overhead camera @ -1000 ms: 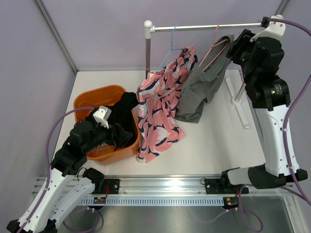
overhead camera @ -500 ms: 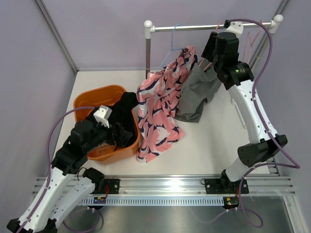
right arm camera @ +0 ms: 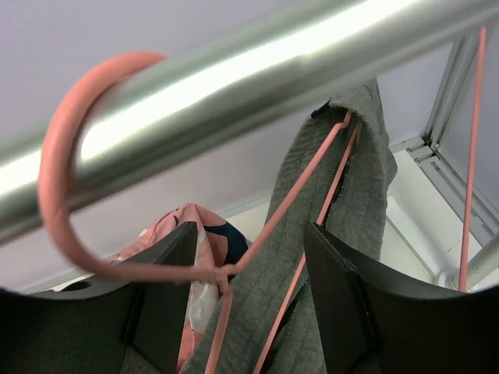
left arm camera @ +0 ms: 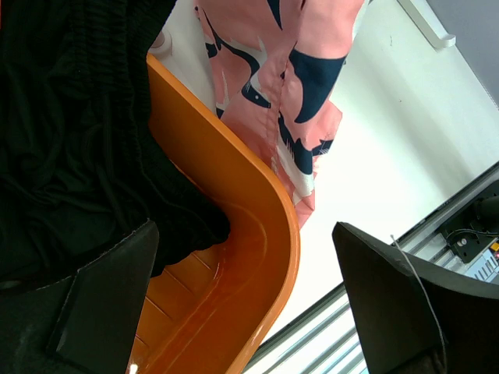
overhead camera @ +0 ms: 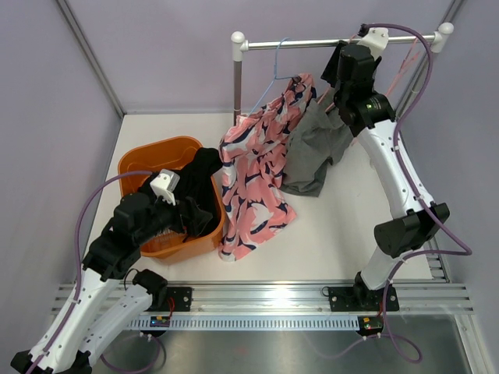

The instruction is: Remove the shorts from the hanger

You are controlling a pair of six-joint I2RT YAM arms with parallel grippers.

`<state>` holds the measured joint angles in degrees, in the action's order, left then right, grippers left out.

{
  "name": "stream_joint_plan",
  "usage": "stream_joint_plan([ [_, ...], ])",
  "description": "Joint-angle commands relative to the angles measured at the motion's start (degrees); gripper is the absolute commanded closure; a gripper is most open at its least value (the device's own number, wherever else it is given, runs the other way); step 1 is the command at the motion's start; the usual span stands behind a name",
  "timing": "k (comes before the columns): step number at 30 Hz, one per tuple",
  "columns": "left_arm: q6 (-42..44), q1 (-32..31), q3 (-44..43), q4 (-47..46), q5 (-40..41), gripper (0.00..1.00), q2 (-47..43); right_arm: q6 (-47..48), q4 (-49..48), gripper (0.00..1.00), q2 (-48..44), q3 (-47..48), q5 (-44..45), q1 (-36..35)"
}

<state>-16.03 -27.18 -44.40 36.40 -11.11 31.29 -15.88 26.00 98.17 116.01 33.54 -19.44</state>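
Note:
Grey shorts (overhead camera: 310,152) hang from a pink hanger (right arm camera: 58,179) hooked over the steel rail (overhead camera: 304,44). My right gripper (overhead camera: 340,84) is up at the rail, right at the hanger's neck. In the right wrist view its jaws (right arm camera: 249,261) stand open, with the hanger's twisted neck, its pink wires and the grey waistband (right arm camera: 351,179) between the fingers. My left gripper (left arm camera: 245,269) hangs open over the orange basket (left arm camera: 265,202), holding nothing.
A pink and navy patterned garment (overhead camera: 257,167) hangs on a blue hanger (overhead camera: 274,68) just left of the grey shorts. A black garment (overhead camera: 199,183) lies in the basket (overhead camera: 144,158). Another pink hanger (overhead camera: 405,66) hangs near the rail's right end. The rail post (overhead camera: 237,78) stands left.
My right arm has swung left along the rail from its far right end to the pink hanger's neck, and its jaws have widened a little. The left arm has not moved.

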Motion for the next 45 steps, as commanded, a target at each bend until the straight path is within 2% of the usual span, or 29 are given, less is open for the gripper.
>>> stream_joint_plan([
  [1,0.48,-0.24,0.11,-1.69,0.04,0.01,0.27,-0.56,-0.95,0.35,1.85,3.0,2.32,-0.42],
  [7,0.56,-0.24,0.11,-1.77,-0.05,0.01,0.26,0.32,-0.95,0.38,2.9,3.87,3.37,-0.42],
  [10,0.56,-0.24,0.11,-1.69,-0.13,0.01,0.26,0.94,-1.47,0.45,2.99,3.97,3.81,-0.6],
  [14,0.56,-0.24,0.19,-1.95,-0.14,0.01,0.26,2.43,-2.18,0.6,2.82,3.53,4.17,-0.77],
  [15,0.56,-0.24,0.19,-1.86,-0.14,0.01,0.35,3.13,-2.18,0.69,2.82,3.61,4.08,-0.86],
  [17,0.48,-0.24,0.19,-1.86,-0.14,0.01,0.35,3.48,-1.92,0.77,2.82,3.79,3.38,-0.86],
  [18,0.56,-0.24,0.11,-1.95,-0.05,0.01,0.35,4.01,-1.74,0.87,2.82,4.14,3.11,-0.86],
  [22,0.48,-0.24,0.19,-1.86,-0.05,0.01,0.35,4.8,-0.95,1.0,1.5,3.7,1.36,-0.86],
  [38,0.48,-0.33,0.19,-1.77,-0.05,0.01,0.97,6.74,7.74,1.0,-10.19,3.69,-5.94,-0.95],
  [41,0.56,-0.24,0.19,-1.77,0.04,0.01,1.23,6.13,13.71,1.0,-10.45,6.24,-9.26,-0.86],
  [45,0.39,-0.24,0.19,-1.77,0.13,0.01,1.67,5.16,16.89,1.0,-15.53,2.04,-12.09,-0.86],
])
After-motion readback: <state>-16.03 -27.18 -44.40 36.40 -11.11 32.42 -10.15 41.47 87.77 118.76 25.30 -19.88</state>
